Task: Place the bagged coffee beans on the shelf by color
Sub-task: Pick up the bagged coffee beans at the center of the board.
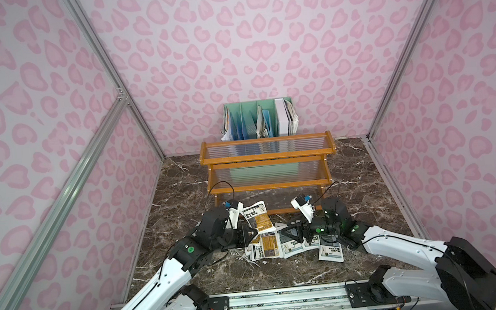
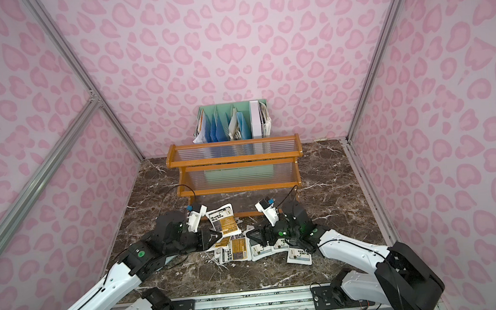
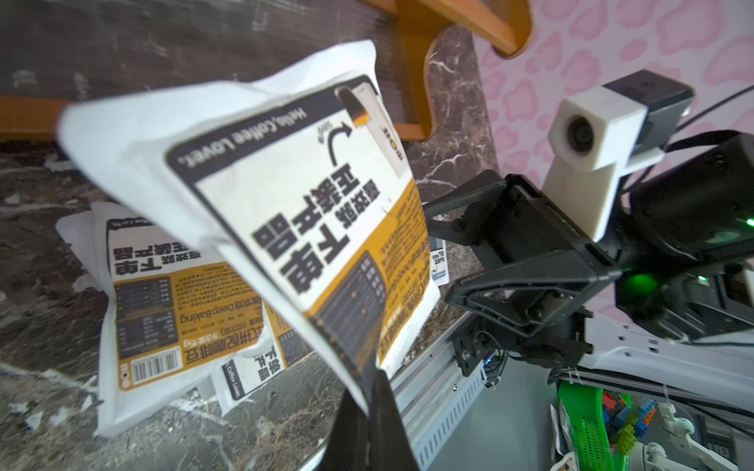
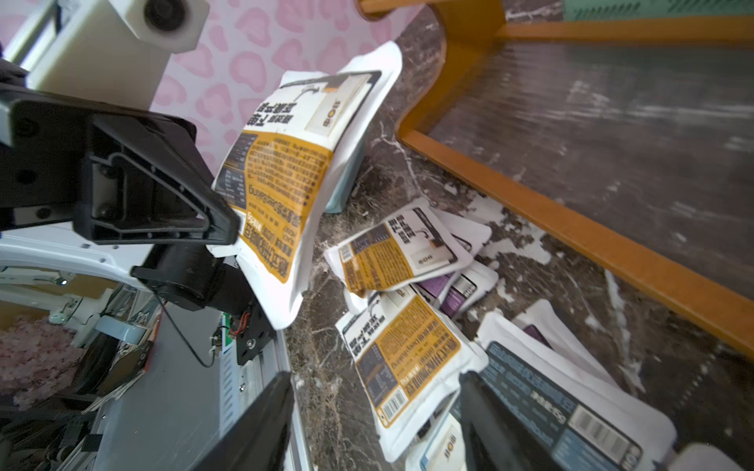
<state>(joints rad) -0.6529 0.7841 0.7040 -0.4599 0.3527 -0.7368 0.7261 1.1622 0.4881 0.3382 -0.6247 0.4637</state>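
One orange pouch (image 1: 258, 219) pinched in left pincer (image 1: 252, 232), right pincer (image 1: 286, 234) spread wide, pile (image 1: 268, 246) partly hidden under it

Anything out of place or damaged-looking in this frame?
The left tool pinches an orange pouch by one corner, so it hangs crumpled and tilted. The other pouches lie in an overlapping heap before the shelf. White flecks dot the tabletop around them: scraps or surface wear, unclear.

We read "Hello, Coffee Lover." on the held orange pouch (image 3: 285, 220). On the lying orange pouch (image 3: 163, 310) we make out "Deep Baking".
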